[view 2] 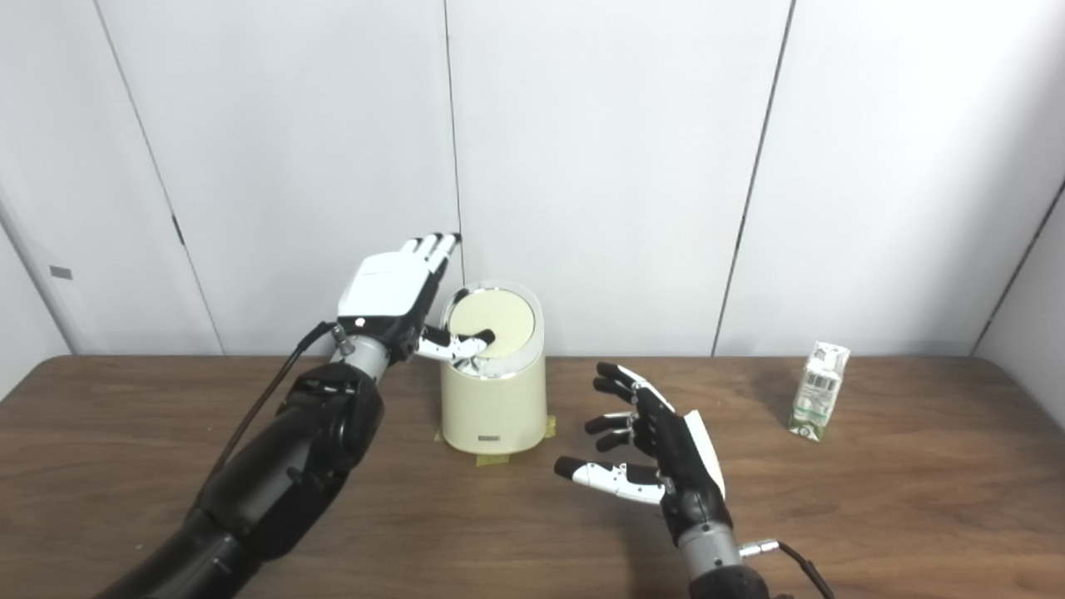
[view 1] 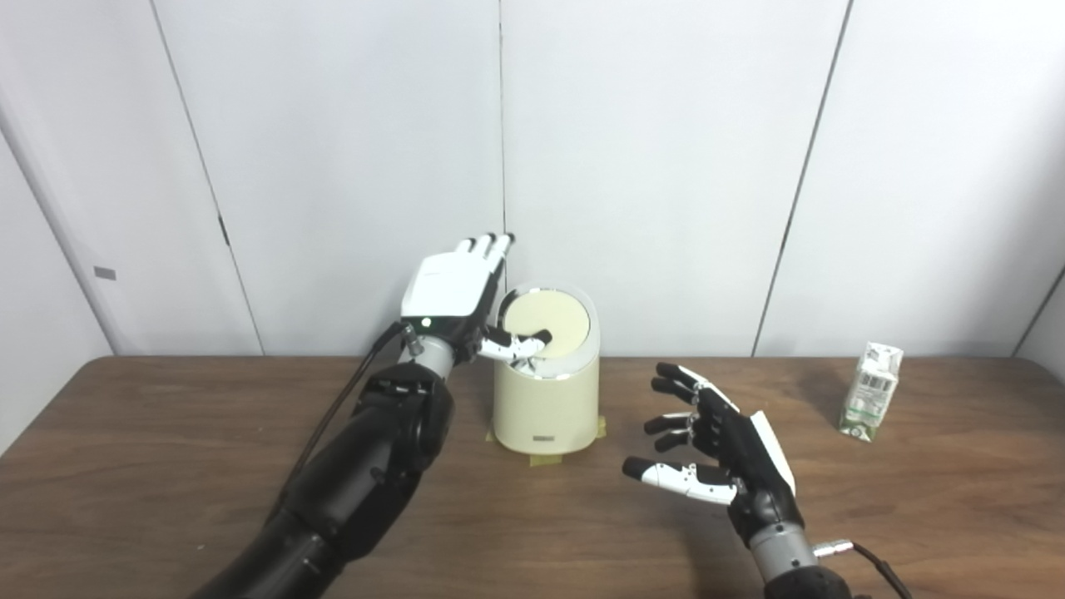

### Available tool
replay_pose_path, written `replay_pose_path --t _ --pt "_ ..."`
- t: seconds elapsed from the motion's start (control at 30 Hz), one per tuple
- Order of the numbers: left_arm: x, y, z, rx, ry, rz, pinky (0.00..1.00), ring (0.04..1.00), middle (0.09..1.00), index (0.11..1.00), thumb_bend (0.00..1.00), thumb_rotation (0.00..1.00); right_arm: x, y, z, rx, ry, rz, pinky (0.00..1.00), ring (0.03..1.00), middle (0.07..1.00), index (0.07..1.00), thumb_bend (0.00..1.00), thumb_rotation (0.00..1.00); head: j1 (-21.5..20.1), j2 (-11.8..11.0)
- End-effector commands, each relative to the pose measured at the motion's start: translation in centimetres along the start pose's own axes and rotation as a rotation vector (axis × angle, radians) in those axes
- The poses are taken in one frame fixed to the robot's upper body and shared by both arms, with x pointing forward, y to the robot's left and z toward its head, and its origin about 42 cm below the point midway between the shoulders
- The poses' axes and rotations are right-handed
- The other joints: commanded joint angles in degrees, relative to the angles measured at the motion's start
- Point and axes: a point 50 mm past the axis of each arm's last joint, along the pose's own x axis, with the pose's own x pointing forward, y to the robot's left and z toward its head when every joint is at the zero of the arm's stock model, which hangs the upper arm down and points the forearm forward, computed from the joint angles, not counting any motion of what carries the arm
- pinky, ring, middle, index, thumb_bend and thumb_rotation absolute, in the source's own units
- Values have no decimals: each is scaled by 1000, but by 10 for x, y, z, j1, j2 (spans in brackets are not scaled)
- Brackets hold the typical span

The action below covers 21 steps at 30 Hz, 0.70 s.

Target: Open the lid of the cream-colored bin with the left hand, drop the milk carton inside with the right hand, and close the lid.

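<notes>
Standing well right of the splayed, empty right hand [view 1: 715,453], milk carton [view 1: 871,391], left hand [view 1: 466,295] spread at bin lid [view 1: 545,323]

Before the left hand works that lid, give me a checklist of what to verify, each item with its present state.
1. Lid shut on the cream-colored bin: ok, it looks flat in its rim.
2. Left hand in place at the lid: ok, its thumb lies over the lid's near edge, the fingers stretched out past the bin's left side.
3. Thumb really pressing the lid: cannot tell.
4. Right hand free for the milk carton: ok, open and holding nothing, above the table right of the bin.
5. Milk carton upright and unobstructed: ok, alone at the far right.
6. Bin held steady: cannot tell, though tape shows at its base.
</notes>
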Motion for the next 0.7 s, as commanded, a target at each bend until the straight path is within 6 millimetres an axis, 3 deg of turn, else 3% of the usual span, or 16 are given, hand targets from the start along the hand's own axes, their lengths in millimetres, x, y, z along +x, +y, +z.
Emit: replay_pose_path --t 0.0,0.2,0.37,0.47,0.57,0.67 --pt "3 6 -6 53 3 -12 890 978 1000 1000 1000 278 13 0 23 -3 -93 -11 504 599 805 816 660 202 -1 0" --pt "1 6 -9 -211 69 106 839 931 987 1000 1000 316 13 0 22 2 -89 -8 500 602 809 817 637 193 0 -1" --pt "-1 13 -21 -469 113 195 689 862 933 1000 1000 433 14 -1 21 -1 -95 -12 491 595 805 812 630 172 1 -1" --pt "-3 18 -33 -658 165 248 624 847 922 1000 1000 443 14 -2 20 6 -90 -9 500 599 810 815 619 173 1 -2" --pt "-10 19 -46 -757 186 308 625 871 937 1000 1000 454 13 -2 20 3 -84 -4 505 603 813 817 618 185 3 -2" --pt "-22 17 -60 -860 211 335 707 901 953 1000 1000 454 12 -3 19 -6 -83 -3 499 600 808 816 616 178 5 -3"
